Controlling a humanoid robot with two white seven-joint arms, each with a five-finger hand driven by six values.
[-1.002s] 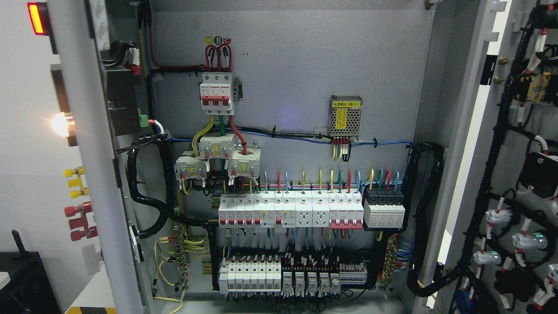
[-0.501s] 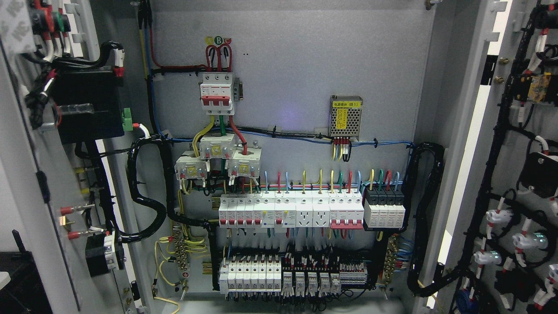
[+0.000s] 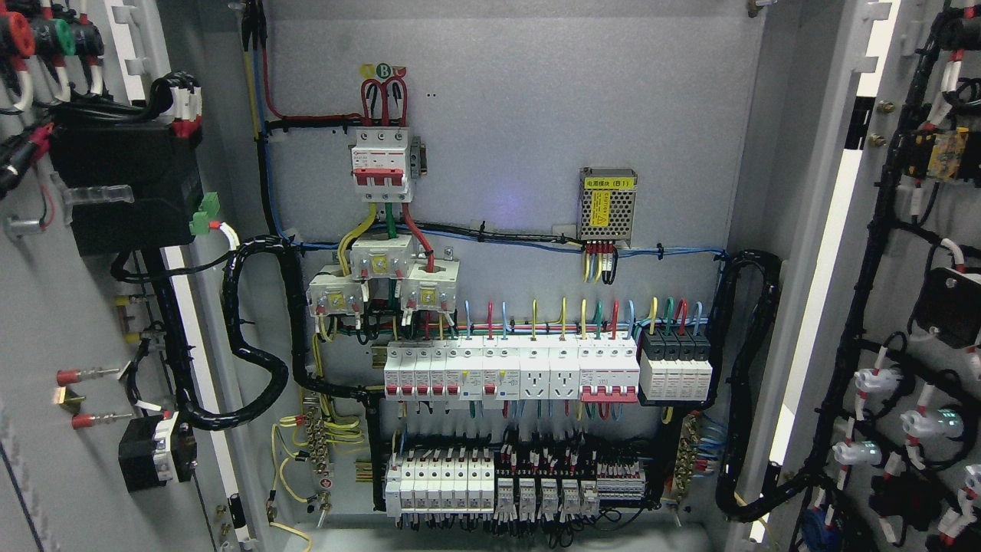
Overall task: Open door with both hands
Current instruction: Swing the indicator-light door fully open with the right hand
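Left door swung further open.
We saw the left door (image 3: 46, 307) swing wider: first it showed us its edge and outer face with the red and glowing lamps, then its inner face came round. Its black box (image 3: 126, 188) and green connector (image 3: 205, 205) shifted leftward, and the dark object at lower left went out of view.

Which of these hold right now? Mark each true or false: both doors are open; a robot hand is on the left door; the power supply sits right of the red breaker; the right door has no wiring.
1. Both doors are open: true. The left door and right door show their inner faces.
2. A robot hand is on the left door: false. No hand is in view.
3. The power supply sits right of the red breaker: true.
4. The right door has no wiring: false. Black cable bundles run across it.
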